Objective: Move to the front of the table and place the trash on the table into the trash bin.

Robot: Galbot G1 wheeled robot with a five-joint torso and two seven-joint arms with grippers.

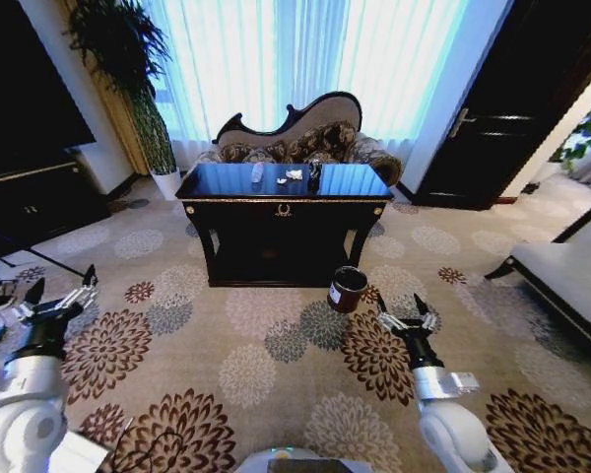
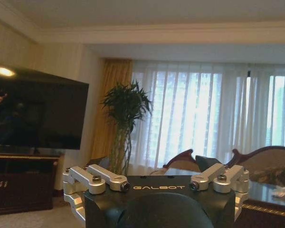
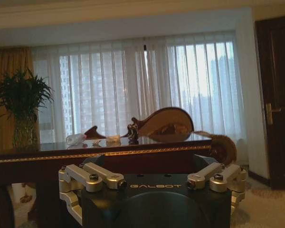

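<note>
The dark glossy table (image 1: 283,209) with gold trim stands ahead across the carpet. On its top lie a white paper wad (image 1: 294,174) and a clear plastic piece (image 1: 257,172) of trash, beside a small dark ornament (image 1: 314,172). The brown trash bin (image 1: 348,289) stands on the carpet off the table's front right corner. My left gripper (image 1: 61,288) hangs open at the lower left, far from the table. My right gripper (image 1: 402,311) is open, held up at about table-top height, short of the bin. From the right wrist, the table edge (image 3: 109,154) carries the plastic piece (image 3: 76,139) and a wad (image 3: 113,138).
A carved sofa (image 1: 305,133) sits behind the table before the curtained window. The black TV cabinet (image 1: 30,197) and a tall plant (image 1: 128,59) stand at the left, a bench (image 1: 561,276) and a dark door (image 1: 512,99) at the right. Cables lie at the far left.
</note>
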